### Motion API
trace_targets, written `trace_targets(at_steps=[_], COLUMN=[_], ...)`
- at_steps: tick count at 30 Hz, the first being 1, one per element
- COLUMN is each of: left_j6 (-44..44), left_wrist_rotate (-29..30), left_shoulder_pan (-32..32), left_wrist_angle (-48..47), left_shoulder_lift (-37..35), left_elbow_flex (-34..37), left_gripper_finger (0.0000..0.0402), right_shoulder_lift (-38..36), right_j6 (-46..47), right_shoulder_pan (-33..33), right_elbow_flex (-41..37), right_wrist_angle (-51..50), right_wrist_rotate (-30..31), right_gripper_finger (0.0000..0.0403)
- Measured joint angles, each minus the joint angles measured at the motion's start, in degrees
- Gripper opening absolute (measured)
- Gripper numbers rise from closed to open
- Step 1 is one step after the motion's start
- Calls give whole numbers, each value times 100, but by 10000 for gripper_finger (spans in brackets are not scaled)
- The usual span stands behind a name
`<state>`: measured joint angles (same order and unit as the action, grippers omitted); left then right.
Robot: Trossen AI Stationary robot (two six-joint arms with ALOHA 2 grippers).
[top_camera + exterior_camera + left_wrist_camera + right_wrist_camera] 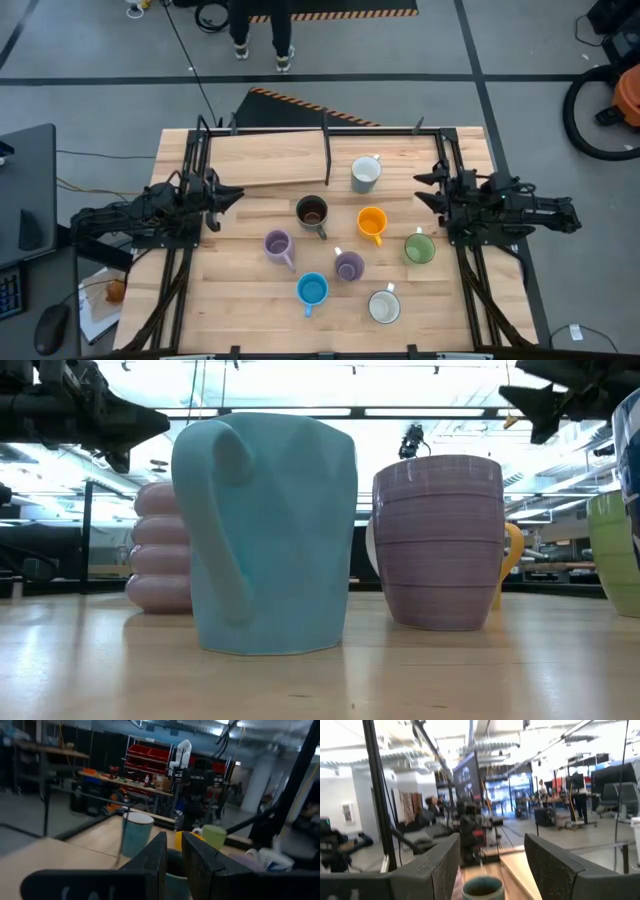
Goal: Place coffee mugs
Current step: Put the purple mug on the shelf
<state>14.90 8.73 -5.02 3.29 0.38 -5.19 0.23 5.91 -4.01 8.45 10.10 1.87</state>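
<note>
Eight mugs on the table [240,300]: two white mugs [365,174] [384,306], two purple mugs [278,245] [349,266], one brown mug [312,212], one orange mug [372,223], one green mug [419,248], one blue mug [312,290]

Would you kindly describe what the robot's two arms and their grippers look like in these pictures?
Both arms are dark, near black, with jointed, angular links. The left gripper and the right gripper each end in two pointed fingers. In the wrist views the fingers are flat, matte, wedge-shaped slabs with a faintly textured surface. Dark cables run along both arms. I can make out no markings.
</note>
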Motion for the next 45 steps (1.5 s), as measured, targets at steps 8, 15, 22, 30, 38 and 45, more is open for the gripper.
trace_targets(at_steps=[8, 15, 22, 30, 38, 45], left_j6=[1123, 1492, 1117, 164, -241, -863], left_wrist_rotate=[-363, -620, -541, -487, -653, -1938], left_shoulder_pan=[3, 2, -7, -7, -252, -163], left_wrist_angle=[102, 30, -79, -1083, -2664, -4042], left_shoulder_lift=[113, 628, 1762, 3343, 4833, 5932], left_elbow_flex=[-1, -117, -791, -2024, -3560, -4639], left_gripper_finger=[64, 64, 64, 64, 64, 64], right_shoulder_lift=[0, 0, 79, 483, 1402, 2172], right_j6=[1123, 1617, 1584, 1100, 1097, 751], right_shoulder_pan=[2, 2, 2, -66, -260, -350], right_elbow_flex=[2, 2, 0, 0, 0, 17], right_wrist_angle=[218, 230, 229, 245, 417, 934], right_wrist_rotate=[-236, 214, 618, 1145, 1053, 495], right_gripper_finger=[229, 229, 229, 229, 229, 229])
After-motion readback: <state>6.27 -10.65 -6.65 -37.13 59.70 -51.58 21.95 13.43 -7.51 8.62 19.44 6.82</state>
